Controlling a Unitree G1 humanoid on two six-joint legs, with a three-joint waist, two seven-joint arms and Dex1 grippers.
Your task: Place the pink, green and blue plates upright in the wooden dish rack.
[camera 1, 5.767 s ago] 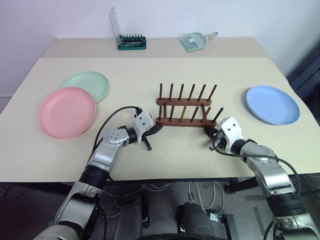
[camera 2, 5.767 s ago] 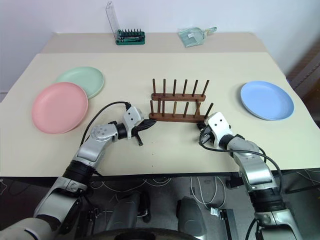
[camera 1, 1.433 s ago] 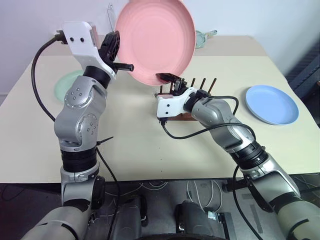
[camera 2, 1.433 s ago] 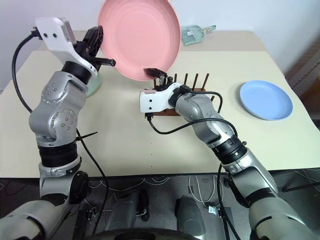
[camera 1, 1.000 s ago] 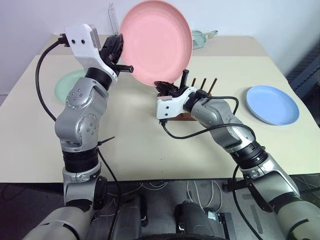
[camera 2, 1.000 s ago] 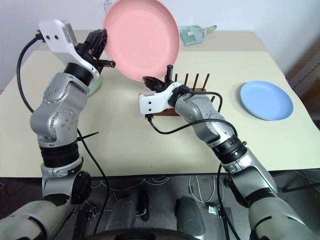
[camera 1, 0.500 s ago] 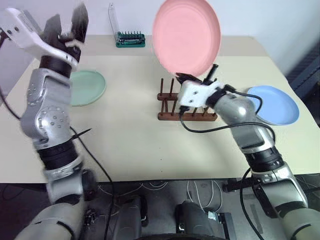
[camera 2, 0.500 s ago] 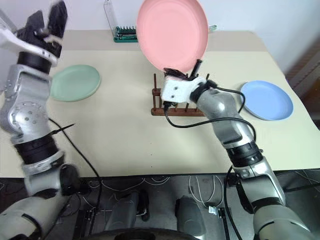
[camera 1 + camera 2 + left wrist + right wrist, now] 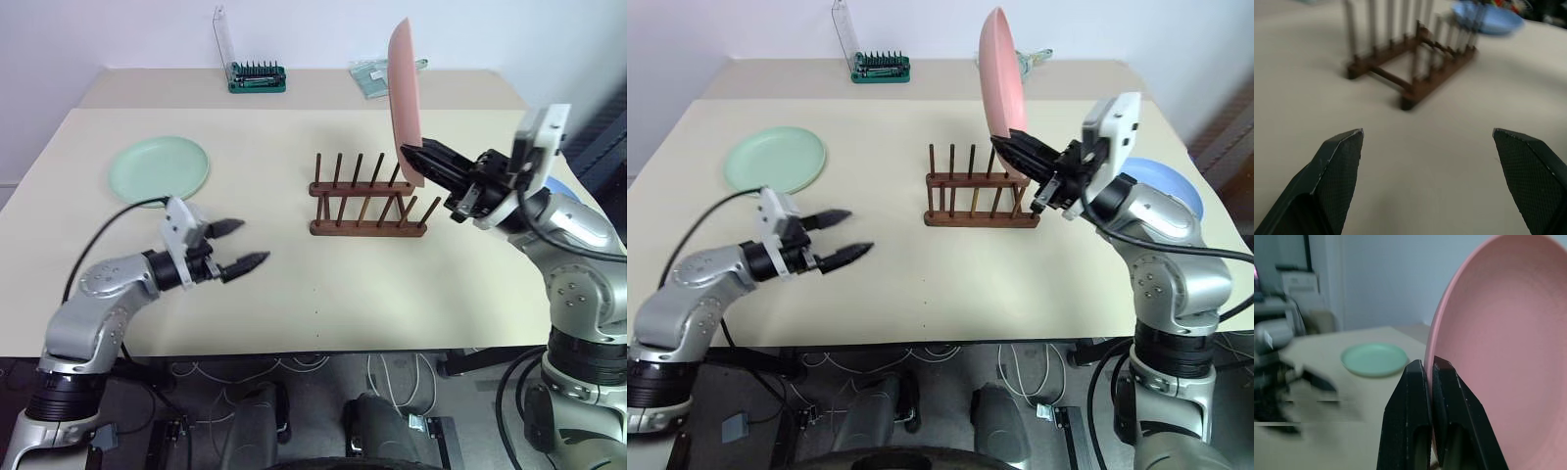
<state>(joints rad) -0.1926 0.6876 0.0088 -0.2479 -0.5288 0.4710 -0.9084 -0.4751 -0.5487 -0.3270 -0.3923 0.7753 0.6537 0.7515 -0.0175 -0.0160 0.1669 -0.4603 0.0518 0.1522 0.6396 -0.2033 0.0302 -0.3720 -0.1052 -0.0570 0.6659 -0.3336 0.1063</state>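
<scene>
Handed over since a second ago: right gripper [image 9: 423, 155] now pinches the pink plate [image 9: 404, 93] edge-on above the wooden dish rack [image 9: 367, 201]; left gripper [image 9: 238, 247] dropped low, spread, empty. Next, lowering it between pegs.

A beige surface [image 9: 294, 294] is shown. At its far edge are set a green-based bit holder [image 9: 258, 79] and a pale dustpan-like item [image 9: 377, 78], well apart.
</scene>
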